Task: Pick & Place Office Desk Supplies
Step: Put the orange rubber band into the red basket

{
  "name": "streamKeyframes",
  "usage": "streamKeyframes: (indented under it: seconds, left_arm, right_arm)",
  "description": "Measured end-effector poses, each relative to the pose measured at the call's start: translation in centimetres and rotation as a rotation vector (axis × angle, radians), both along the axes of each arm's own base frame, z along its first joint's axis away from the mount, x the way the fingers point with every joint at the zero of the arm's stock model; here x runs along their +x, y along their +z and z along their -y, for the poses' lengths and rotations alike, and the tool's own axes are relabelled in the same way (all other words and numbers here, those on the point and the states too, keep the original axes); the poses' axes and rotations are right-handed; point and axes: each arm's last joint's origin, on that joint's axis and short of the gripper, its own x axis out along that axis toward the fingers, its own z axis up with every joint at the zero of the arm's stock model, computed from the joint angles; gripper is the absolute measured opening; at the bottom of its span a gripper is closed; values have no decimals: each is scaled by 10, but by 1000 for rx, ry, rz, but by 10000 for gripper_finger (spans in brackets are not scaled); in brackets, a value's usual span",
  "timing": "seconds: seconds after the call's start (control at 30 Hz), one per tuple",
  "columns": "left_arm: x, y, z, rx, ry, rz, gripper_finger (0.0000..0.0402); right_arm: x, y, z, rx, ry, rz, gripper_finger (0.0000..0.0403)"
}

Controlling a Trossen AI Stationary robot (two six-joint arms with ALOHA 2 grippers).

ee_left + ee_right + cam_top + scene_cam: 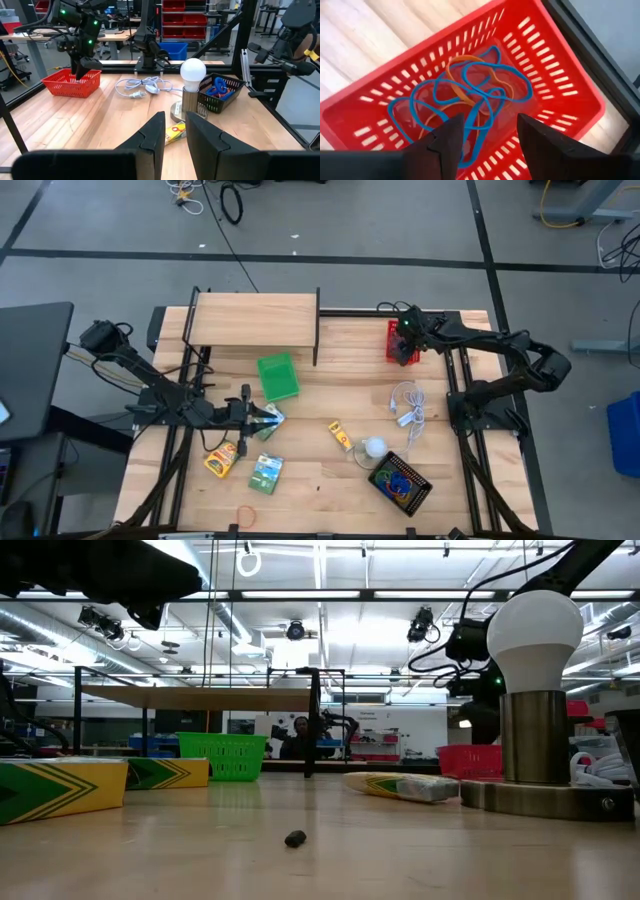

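Nearest the front edge of the pale wooden table (pixel 320 480) lies a thin orange rubber loop (pixel 246 515) on its own. Just behind it sit a green printed packet (pixel 266 474) and a yellow printed packet (pixel 221 461), side by side. To the right, a black mesh basket (pixel 401 485) holds a tangle of blue, orange and purple loops (pixel 399 478), and a white ball-shaped lamp on a metal base (pixel 374 447) stands just beside it, with a small yellow printed piece (pixel 340 435) lying near.

The left gripper (pixel 250 416) is held well above the table's left middle, beside a green-and-yellow striped packet (pixel 268 420); its fingers (pixel 152 142) stand narrowly apart, and whether they grip the packet cannot be told.

Farther back, a coiled white cord with a plug (pixel 407 406) lies on the wood, and an empty-looking green mesh basket (pixel 278 376) stands near the wooden shelf (pixel 255 318).

At the far right, the right gripper (pixel 405 332) hangs over a red mesh basket (pixel 555 90). Its jaws are about half open and hold nothing; a heap of blue and orange rubber loops (pixel 470 95) lies in the basket's bottom under the fingers (pixel 451 137).
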Motion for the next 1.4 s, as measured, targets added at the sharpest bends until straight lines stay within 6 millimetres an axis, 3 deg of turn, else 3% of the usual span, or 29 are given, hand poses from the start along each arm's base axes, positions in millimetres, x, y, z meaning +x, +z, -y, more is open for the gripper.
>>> streamKeyframes:
  seconds: [0.27, 0.53, 0.73, 0.93, 1.17, 1.4]
  left_arm:
    - [0, 0, 2, -26, -66, -4, 84]
    - [-1, -4, 5, -98, -178, -53, 101]
    - [-5, -8, 14, -175, -362, -115, 114]
    - [-11, -17, 27, -333, -333, -416, 115]
    - [-8, -1, 59, -340, -261, -700, 115]
    - [12, -1, 102, -350, -206, -934, 115]
  right_arm:
    - [9, 3, -3, 2, 32, 80, 183]
    - [48, 31, -26, -136, 316, 386, 183]
    - [75, 70, -79, -265, 619, 656, 183]
    - [77, 97, -141, -333, 779, 792, 183]
    - [72, 101, -201, -400, 826, 781, 183]
    - [59, 101, -243, -424, 832, 784, 183]
